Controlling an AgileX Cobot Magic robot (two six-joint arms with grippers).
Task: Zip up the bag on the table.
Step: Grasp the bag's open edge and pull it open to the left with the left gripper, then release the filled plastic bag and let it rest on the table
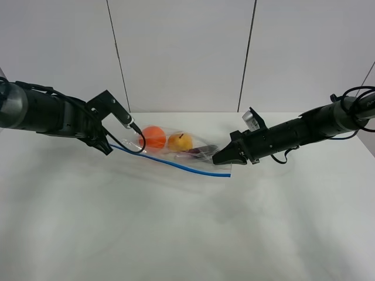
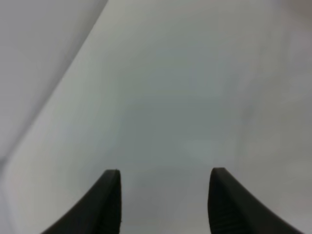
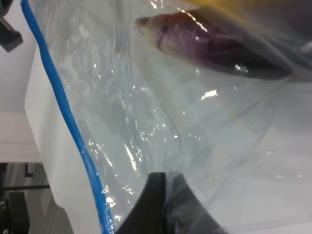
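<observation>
Exterior high: bag (image 1: pixel 165 153) lies on white table (image 1: pixel 187 234), panelled wall (image 1: pixel 181 52) behind.

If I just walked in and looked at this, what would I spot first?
Probably the clear bag in the middle of the white table, with a bright blue strip along one edge and a round orange thing, a yellow one and something purple showing through. Next, the black right gripper reaching in and pinching the bag's end, and the left gripper, jaws apart, near the other end.
</observation>
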